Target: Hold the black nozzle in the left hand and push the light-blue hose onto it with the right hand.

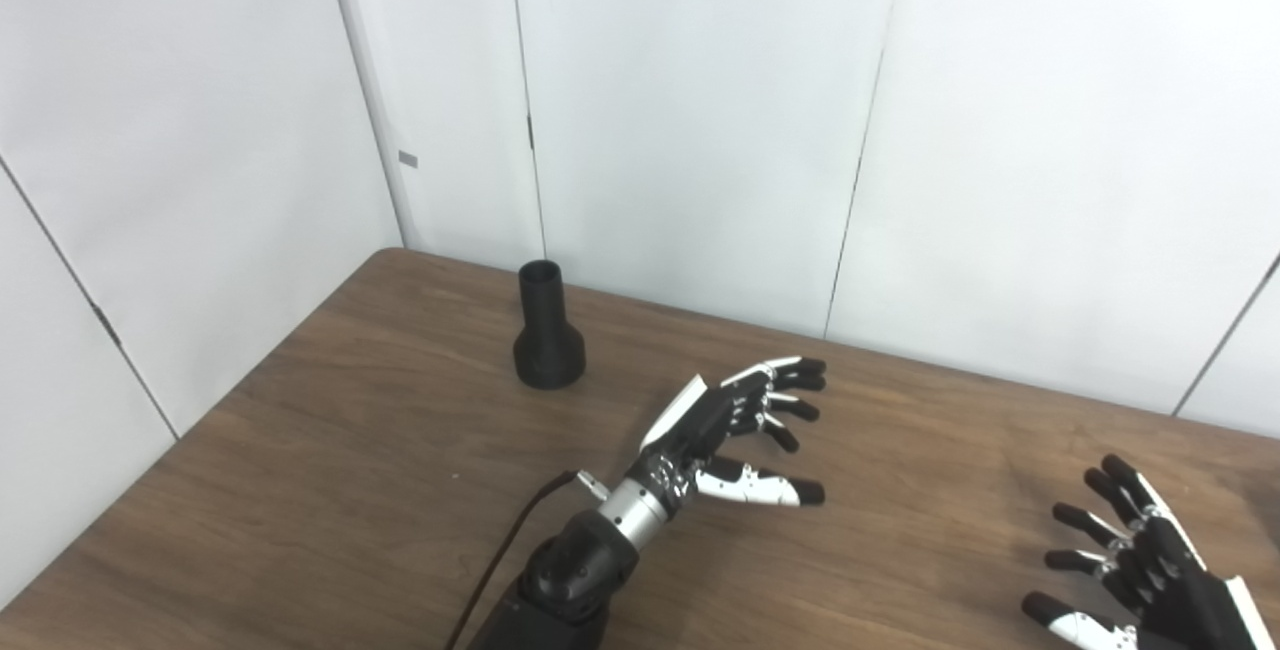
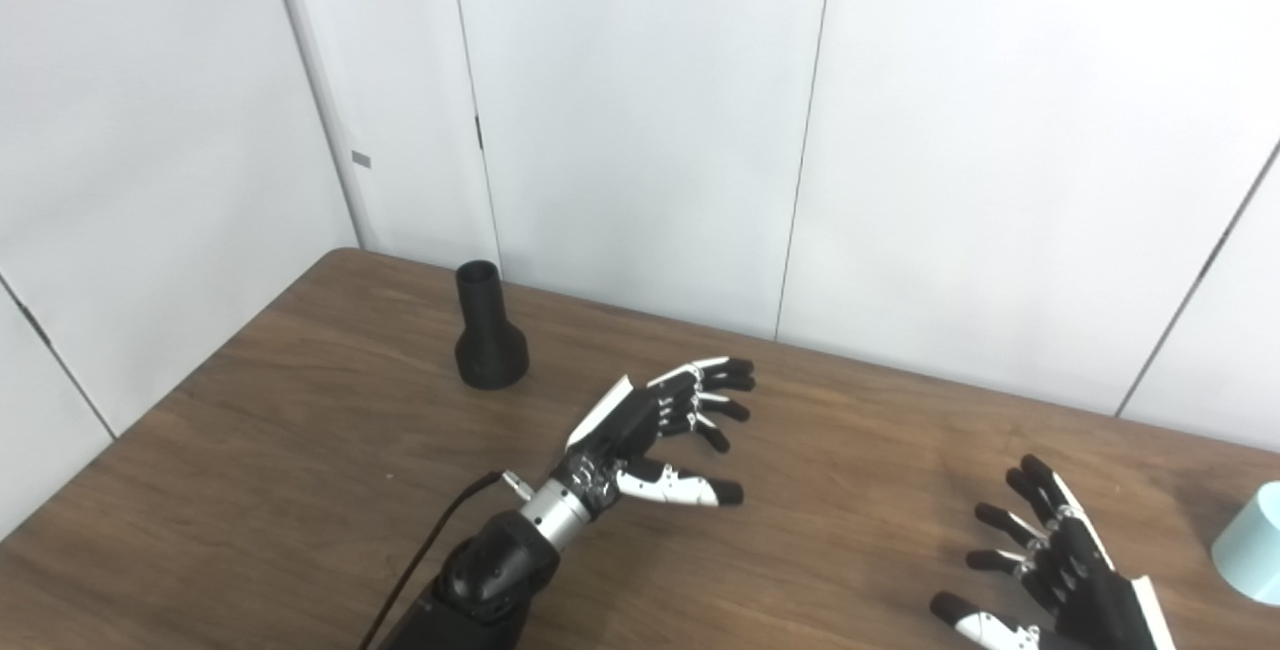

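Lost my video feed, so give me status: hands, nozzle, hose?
Left hand open, empty. Right hand open, empty. Black nozzle upright on table, untouched; light-blue hose at right edge, untouched. Nothing in the way.

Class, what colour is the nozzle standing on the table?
Black nozzle, shown best in the left eye view.

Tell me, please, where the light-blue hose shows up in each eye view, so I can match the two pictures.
Left eye view: not in the picture.
Right eye view: light-blue hose cut by the right edge, on the table beyond the right hand.
Shared landmark: black nozzle standing upright at the far left.
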You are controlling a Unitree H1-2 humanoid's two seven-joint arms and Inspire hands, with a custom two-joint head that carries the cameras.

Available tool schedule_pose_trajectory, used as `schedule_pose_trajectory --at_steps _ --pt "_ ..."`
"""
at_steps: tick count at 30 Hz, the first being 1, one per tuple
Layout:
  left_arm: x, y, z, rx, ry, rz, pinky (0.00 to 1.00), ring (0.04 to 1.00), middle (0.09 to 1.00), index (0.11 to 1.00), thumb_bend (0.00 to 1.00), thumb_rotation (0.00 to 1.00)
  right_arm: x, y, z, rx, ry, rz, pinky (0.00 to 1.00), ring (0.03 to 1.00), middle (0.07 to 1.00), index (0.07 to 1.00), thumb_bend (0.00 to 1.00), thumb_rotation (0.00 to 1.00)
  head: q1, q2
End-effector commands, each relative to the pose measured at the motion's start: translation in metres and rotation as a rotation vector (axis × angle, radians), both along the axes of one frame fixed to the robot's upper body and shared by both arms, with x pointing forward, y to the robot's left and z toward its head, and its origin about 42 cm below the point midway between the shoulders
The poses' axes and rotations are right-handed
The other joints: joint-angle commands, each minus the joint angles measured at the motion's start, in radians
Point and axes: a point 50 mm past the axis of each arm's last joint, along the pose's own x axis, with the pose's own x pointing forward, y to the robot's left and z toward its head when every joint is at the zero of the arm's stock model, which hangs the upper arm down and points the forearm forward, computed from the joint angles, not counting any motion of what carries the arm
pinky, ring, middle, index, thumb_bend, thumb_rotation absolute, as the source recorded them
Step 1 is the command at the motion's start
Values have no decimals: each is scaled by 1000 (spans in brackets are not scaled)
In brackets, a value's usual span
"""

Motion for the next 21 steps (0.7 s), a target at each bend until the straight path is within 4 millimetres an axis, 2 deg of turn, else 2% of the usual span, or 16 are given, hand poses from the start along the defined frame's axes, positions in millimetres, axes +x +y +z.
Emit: schedule_pose_trajectory --at_steps 1,4,7,14,16,21 --pt "-37 -17 -53 -36 142 39 613 735 809 842 738 71 10 2 21 -4 -89 16 583 793 921 939 588 0 -2 2" --pt "-32 -12 -30 -2 54 57 652 759 811 846 742 105 10 3 23 -2 -89 19 596 809 928 942 568 0 0 2" --pt "-24 2 2 54 -34 82 665 767 811 844 758 128 9 4 25 9 -85 21 582 807 930 945 569 0 4 3" --pt "-5 48 83 205 -219 173 710 804 847 876 725 127 7 5 30 7 -82 25 568 798 931 946 537 0 8 12" --pt "0 58 100 243 -260 207 700 796 841 864 732 123 7 6 30 15 -79 32 571 805 938 954 527 0 9 13" --pt "10 84 145 356 -360 351 758 832 825 843 738 115 6 7 34 15 -75 34 570 810 949 970 494 0 9 14"
